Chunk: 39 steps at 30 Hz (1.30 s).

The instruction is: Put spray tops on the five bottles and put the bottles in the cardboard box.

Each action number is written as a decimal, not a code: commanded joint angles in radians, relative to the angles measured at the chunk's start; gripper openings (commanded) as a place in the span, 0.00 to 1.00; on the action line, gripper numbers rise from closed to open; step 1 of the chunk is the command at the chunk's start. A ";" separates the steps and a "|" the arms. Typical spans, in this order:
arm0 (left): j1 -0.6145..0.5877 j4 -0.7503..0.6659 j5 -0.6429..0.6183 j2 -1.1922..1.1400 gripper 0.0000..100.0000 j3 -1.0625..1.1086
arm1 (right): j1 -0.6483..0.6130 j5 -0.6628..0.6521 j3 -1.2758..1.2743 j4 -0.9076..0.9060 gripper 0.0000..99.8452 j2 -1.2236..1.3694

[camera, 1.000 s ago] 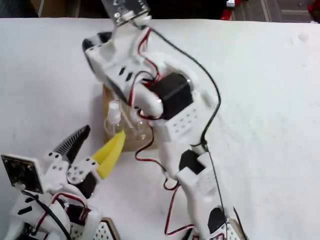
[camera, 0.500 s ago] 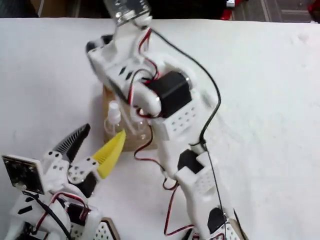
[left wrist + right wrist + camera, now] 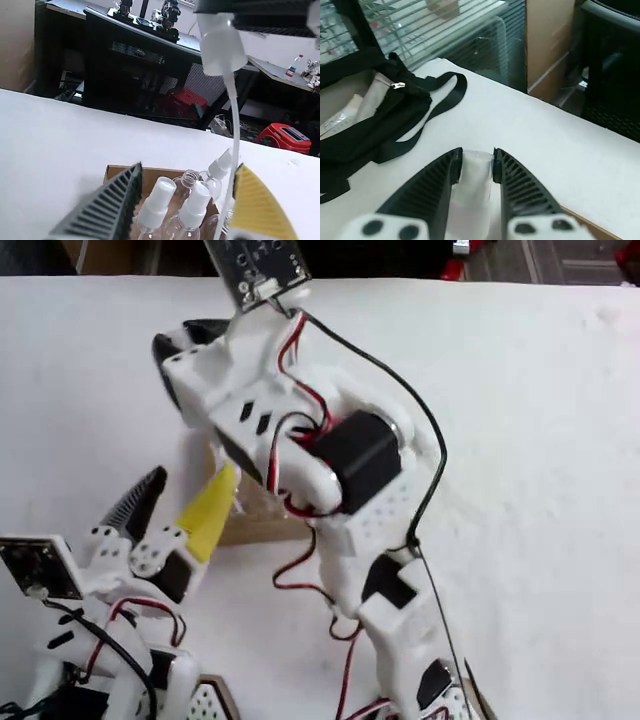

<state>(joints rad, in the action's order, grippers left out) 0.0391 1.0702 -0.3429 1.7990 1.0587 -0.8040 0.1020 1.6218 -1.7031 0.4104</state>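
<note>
The cardboard box (image 3: 116, 172) stands on the white table with several clear bottles in it. Some carry white spray tops (image 3: 156, 197); two bottle necks are bare. My right gripper (image 3: 476, 153) is shut on a spray top (image 3: 475, 172), held high above the box with its tube (image 3: 233, 125) hanging down toward the bottles. From above, the right gripper (image 3: 178, 340) sits past the box (image 3: 262, 520). My left gripper (image 3: 190, 480) is open at the box's near side, black finger (image 3: 107, 210) and yellow finger (image 3: 260, 205) flanking the bottles.
A black and beige bag (image 3: 365, 117) with loose straps lies on the table beyond the right gripper. The right arm (image 3: 340, 470) and its cables cover most of the box from above. Bare white table (image 3: 540, 440) stretches to the right.
The right arm has risen and swung left over the box, now hiding the bottles from above. The left gripper has advanced toward the box, still open.
</note>
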 commanded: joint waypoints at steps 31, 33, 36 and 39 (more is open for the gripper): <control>-0.077 -0.051 -0.002 -0.012 0.28 0.089 | 0.234 -0.147 -0.396 0.285 0.02 -0.430; -0.077 -0.051 0.035 -0.012 0.27 0.103 | 0.286 -0.187 -0.397 0.263 0.02 -0.443; -0.077 -0.054 0.101 -0.012 0.27 0.121 | 0.331 -0.201 -0.385 0.194 0.02 -0.453; -0.097 -0.098 0.104 -0.012 0.27 0.155 | 0.325 -0.199 -0.382 0.088 0.02 -0.496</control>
<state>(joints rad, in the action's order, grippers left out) -0.0238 1.0211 -0.2570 1.7975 1.2029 -0.4879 -0.0836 1.2259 -1.5359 -0.0284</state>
